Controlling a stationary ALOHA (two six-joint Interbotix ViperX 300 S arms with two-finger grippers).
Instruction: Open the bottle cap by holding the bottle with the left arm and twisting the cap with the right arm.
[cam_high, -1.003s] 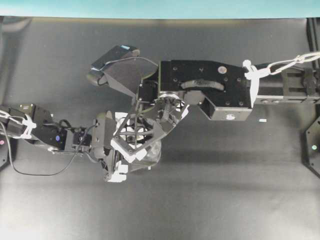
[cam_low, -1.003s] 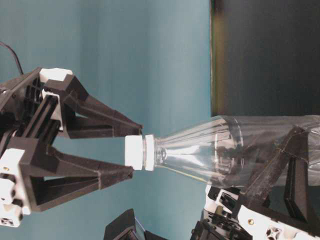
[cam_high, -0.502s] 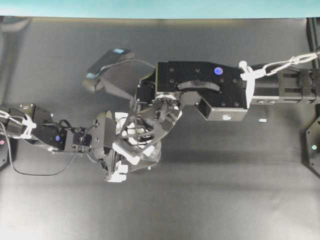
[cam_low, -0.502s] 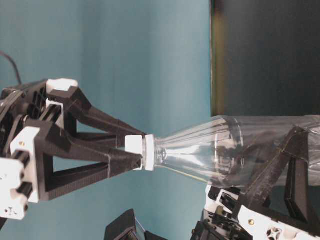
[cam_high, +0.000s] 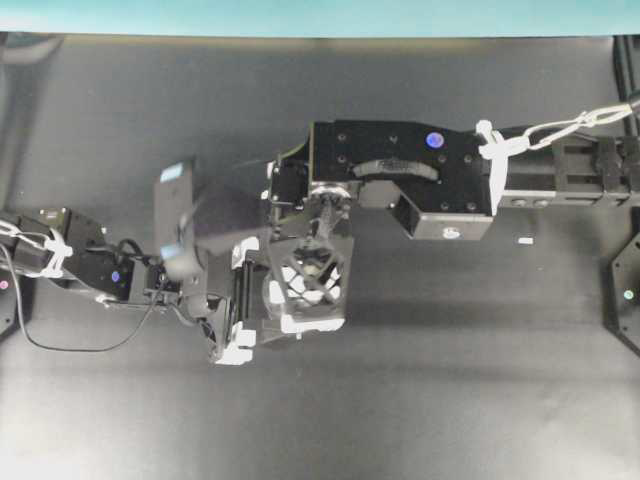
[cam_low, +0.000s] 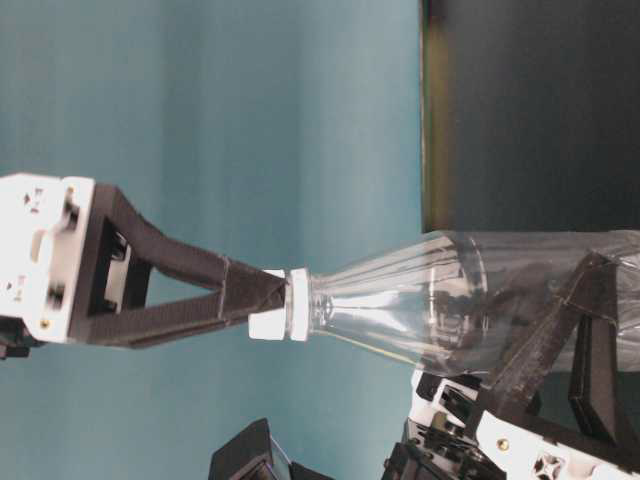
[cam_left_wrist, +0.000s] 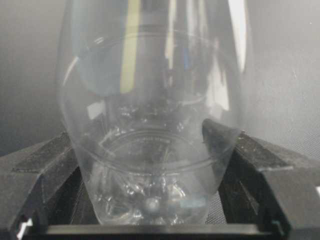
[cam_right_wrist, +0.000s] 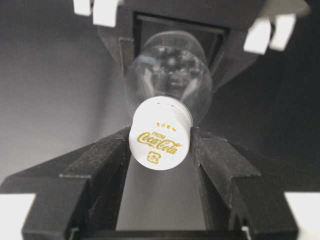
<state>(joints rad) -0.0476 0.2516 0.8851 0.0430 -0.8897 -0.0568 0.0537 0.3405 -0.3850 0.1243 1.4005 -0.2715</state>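
Observation:
The clear bottle (cam_low: 450, 300) is gripped by its lower body in my left gripper (cam_left_wrist: 150, 170), whose black fingers (cam_left_wrist: 245, 160) press on both sides of it. The left arm (cam_high: 90, 272) reaches in from the left of the overhead view. My right gripper (cam_right_wrist: 160, 150) is shut on the white bottle cap (cam_right_wrist: 160, 137), a finger (cam_right_wrist: 107, 165) touching each side. In the table-level view its fingers (cam_low: 190, 295) converge on the cap (cam_low: 270, 308). In the overhead view the right gripper (cam_high: 305, 290) covers the bottle, and the right arm (cam_high: 400, 180) comes from the right.
A tiny white scrap (cam_high: 524, 241) lies on the dark table (cam_high: 450, 380) to the right of the right arm's housing. The right wrist camera (cam_high: 178, 215) sticks out to the left above the left gripper (cam_high: 235, 320).
My right gripper has closed from open around the cap onto it and has rotated, swinging its wrist camera from the upper left down to the left. The left gripper and bottle stayed put.

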